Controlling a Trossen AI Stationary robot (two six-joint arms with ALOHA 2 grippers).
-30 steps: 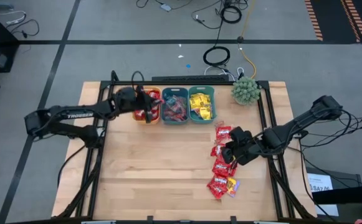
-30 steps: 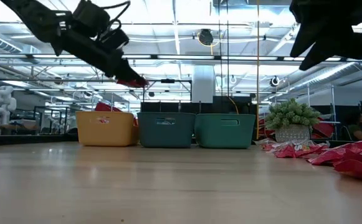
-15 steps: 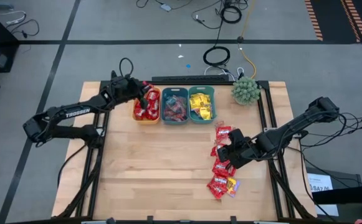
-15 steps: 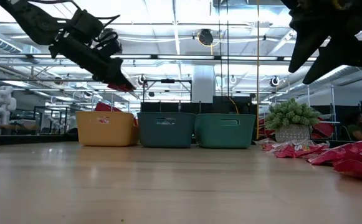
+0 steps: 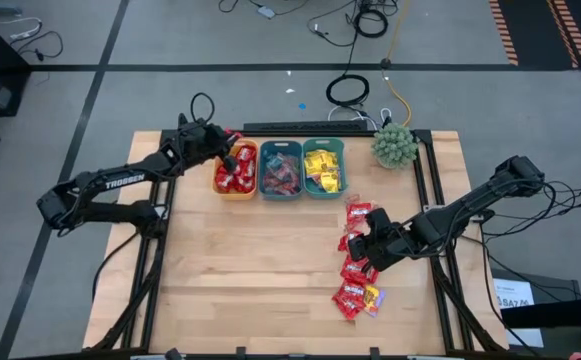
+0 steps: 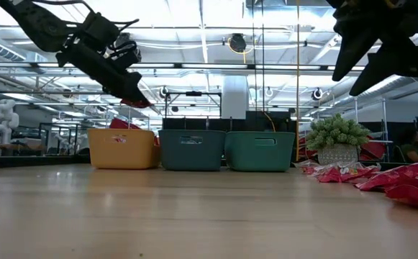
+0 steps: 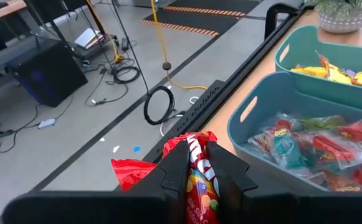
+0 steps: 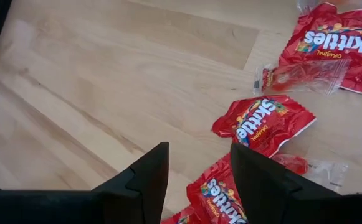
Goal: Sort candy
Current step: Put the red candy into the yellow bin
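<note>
The left gripper hung above the orange bin at the far left of the table, its fingers closed on a red candy packet. The right gripper hovered with fingers apart over the loose red packets on the table's right side.

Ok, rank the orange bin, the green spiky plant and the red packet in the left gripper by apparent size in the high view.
1. Orange bin, largest.
2. Green spiky plant, a little smaller in footprint.
3. Red packet pinched in the left gripper, smallest, though the fingers hide part of it, and being raised toward the camera only flatters it.
</note>
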